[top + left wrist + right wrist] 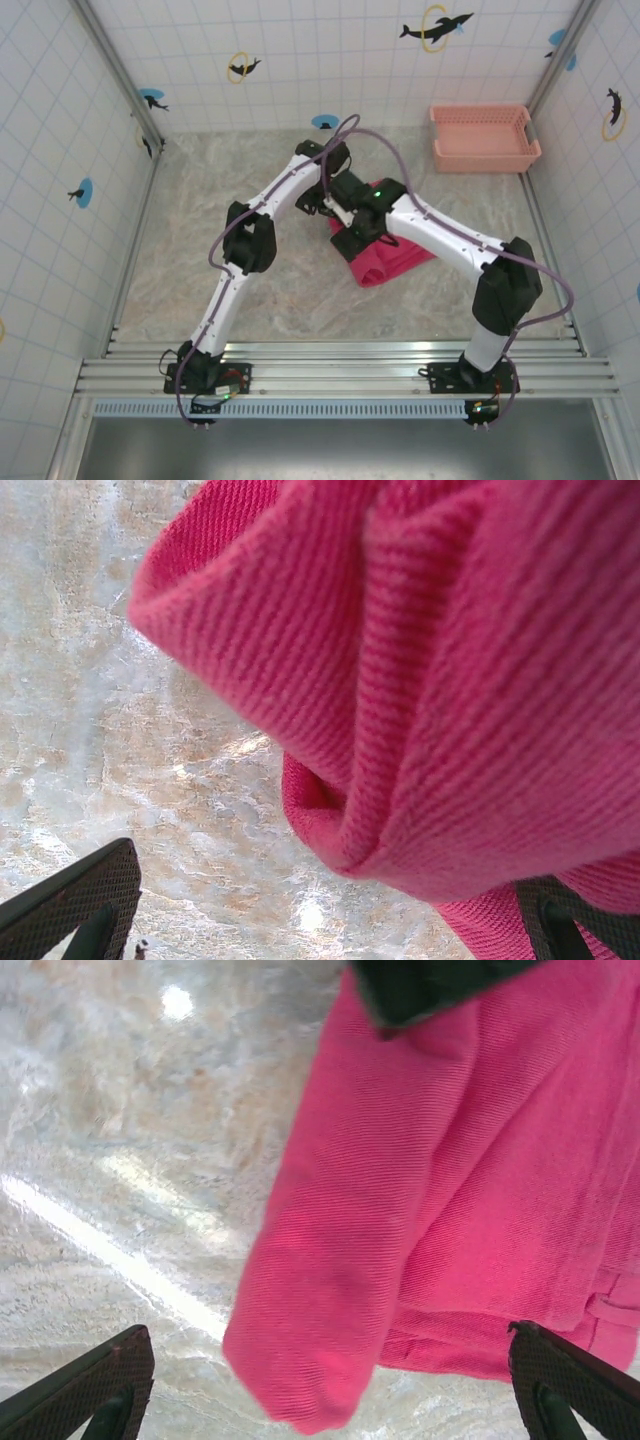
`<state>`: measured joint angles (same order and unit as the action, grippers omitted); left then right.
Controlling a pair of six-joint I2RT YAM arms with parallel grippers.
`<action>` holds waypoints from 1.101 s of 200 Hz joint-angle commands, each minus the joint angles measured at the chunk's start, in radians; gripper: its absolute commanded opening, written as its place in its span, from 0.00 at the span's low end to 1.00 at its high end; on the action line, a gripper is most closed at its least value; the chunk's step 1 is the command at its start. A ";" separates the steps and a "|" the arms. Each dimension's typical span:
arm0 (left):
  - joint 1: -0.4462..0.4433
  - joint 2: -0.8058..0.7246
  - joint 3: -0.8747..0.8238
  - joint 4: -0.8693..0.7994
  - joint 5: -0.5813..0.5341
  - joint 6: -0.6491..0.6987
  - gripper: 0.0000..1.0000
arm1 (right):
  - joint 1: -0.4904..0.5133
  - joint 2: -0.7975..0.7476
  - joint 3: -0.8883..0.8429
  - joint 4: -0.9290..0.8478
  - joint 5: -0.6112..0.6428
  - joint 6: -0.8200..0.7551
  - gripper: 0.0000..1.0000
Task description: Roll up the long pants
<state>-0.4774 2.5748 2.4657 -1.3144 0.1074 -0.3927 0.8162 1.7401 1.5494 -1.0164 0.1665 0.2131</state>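
**While Both Pairs of Fingers Stand Spread, the Pink Pants Sit Bunched at Mid-Tabletop**

Where the left wrist camera looks down, the left fingers (85, 895) show as two dark, cross-hatched pads at the bottom corners of the view. They are spread wide and grip nothing. The long pants (450, 680) bulge just ahead of them: bright pink-red cloth with a fine diagonal rib, folded into thick, rounded layers that curl in on one another. The lowest fold hangs over the tip of the right-hand pad, and whether cloth and pad touch cannot be told.

The right fingers (95, 1380) are likewise parted and hold nothing, with one textured black pad in each lower corner. Between and beyond them the long pants (450, 1210) lie as a soft, blunt-ended lobe with a hemmed edge near the right-hand pad. A dark shape (430, 985) overlaps the cloth at the top of this view, and what it is cannot be told.

From above, both wrists meet over the long pants (385, 262), a compact crumpled bundle near the middle of the tabletop (200, 200), which is glossy, mottled beige and grey like marble. A salmon-pink lattice basket (482, 138) stands well apart in the far right corner, against white tiled walls.
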 commanded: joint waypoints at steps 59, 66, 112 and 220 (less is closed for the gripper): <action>0.026 0.022 -0.086 0.041 0.030 0.010 0.97 | 0.178 0.275 -0.021 0.008 0.436 0.163 0.94; 0.028 0.016 -0.093 0.043 0.031 0.012 0.97 | 0.181 0.301 -0.019 0.000 0.470 0.174 0.94; 0.034 -0.017 -0.139 0.047 0.031 0.018 0.97 | 0.181 0.429 -0.039 -0.002 0.676 0.182 1.00; 0.060 -0.130 -0.221 0.004 -0.014 0.048 0.97 | -0.049 0.377 -0.171 0.283 -0.227 -0.038 0.26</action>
<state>-0.4309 2.4966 2.2726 -1.2499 0.1627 -0.3817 0.8413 2.0804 1.4422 -0.8753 0.4557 0.2516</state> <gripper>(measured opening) 0.975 0.339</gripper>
